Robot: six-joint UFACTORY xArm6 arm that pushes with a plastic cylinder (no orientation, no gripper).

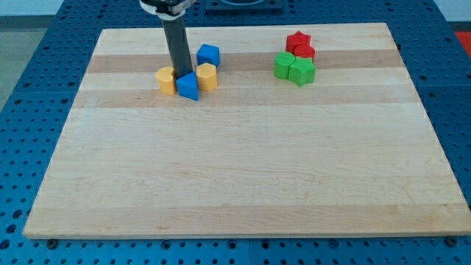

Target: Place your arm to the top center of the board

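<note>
There are no jaws on this arm to be spread or pressed together; it ends in a straight dark rod, and my tip [180, 73] comes down among a knot of blocks at the view's upper left. The very end of the rod is hard to make out, since it sinks behind the blue block in front [188, 86], so whether it touches that block I cannot tell. The top of the arm is cut off by the view's upper edge, with only a pale collar showing above the rod.

The wooden board [243, 177] is pale, with lighter and darker strips running across it, and it rests on a blue perforated table [29, 110]. The rod stands left of the board's top centre, a little way down from the top edge.

Around the tip, a yellow block [167, 79] sits just to the view's left and another yellow block [207, 76] just to the right, both nearly touching the front blue one. A second blue block [208, 54] lies behind and to the right, a bit apart.

Well off to the view's right is another cluster: a red star-shaped block [298, 40], a red block [305, 52] just below it, and two green blocks [283, 64] [302, 71] side by side, all huddled close.
</note>
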